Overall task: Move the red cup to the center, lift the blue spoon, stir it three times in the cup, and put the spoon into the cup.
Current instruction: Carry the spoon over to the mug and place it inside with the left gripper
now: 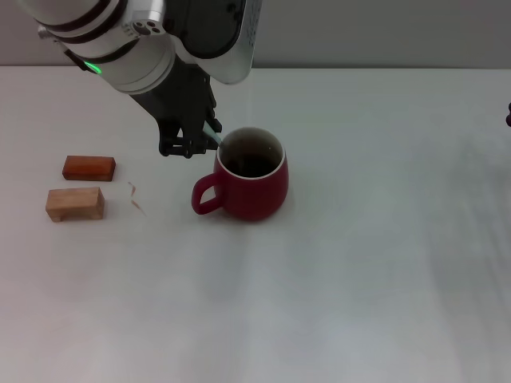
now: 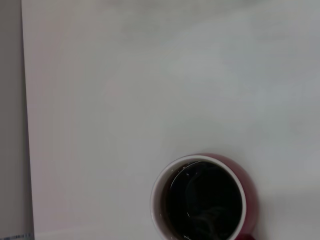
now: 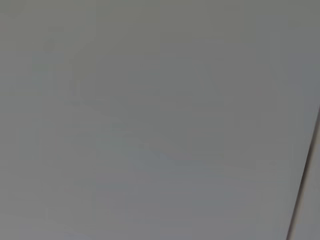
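Note:
The red cup (image 1: 254, 191) stands near the middle of the white table, its handle toward the front left. My left gripper (image 1: 192, 142) hangs just behind the cup's left rim and is shut on the blue spoon (image 1: 214, 131). Only a short pale blue piece of the handle shows, slanting down over the rim into the cup's dark inside. The left wrist view looks straight down into the red cup (image 2: 250, 185), where the spoon's bowl cannot be made out. My right gripper is out of view; only a dark sliver of that arm (image 1: 509, 116) shows at the right edge.
Two small wooden blocks lie at the left: a reddish one (image 1: 89, 167) and a pale one (image 1: 75, 203) in front of it. A thin scrap (image 1: 136, 198) lies between them and the cup. The table's far edge (image 1: 383, 69) runs behind.

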Robot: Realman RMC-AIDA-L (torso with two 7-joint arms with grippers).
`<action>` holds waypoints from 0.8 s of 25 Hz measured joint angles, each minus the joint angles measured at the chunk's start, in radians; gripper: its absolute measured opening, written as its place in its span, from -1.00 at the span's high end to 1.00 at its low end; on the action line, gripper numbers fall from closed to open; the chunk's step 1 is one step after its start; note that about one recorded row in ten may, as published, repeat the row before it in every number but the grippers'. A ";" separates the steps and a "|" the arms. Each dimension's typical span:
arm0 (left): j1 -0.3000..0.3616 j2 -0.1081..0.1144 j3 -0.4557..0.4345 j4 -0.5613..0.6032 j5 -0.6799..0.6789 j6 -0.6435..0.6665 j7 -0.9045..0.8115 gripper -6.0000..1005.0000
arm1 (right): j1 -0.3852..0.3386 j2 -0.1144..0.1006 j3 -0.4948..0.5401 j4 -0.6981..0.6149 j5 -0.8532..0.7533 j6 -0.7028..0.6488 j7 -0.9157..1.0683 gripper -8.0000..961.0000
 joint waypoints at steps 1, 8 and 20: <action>-0.002 0.000 0.003 -0.002 0.002 -0.002 0.000 0.65 | 0.000 0.000 0.000 0.000 0.000 0.000 0.000 0.92; -0.013 -0.002 0.044 -0.026 0.032 -0.028 -0.012 0.65 | -0.002 0.000 0.000 0.000 0.000 0.000 0.000 0.93; -0.023 -0.004 0.071 -0.031 0.058 -0.019 -0.029 0.65 | -0.008 0.000 0.000 0.004 0.000 0.000 0.000 0.92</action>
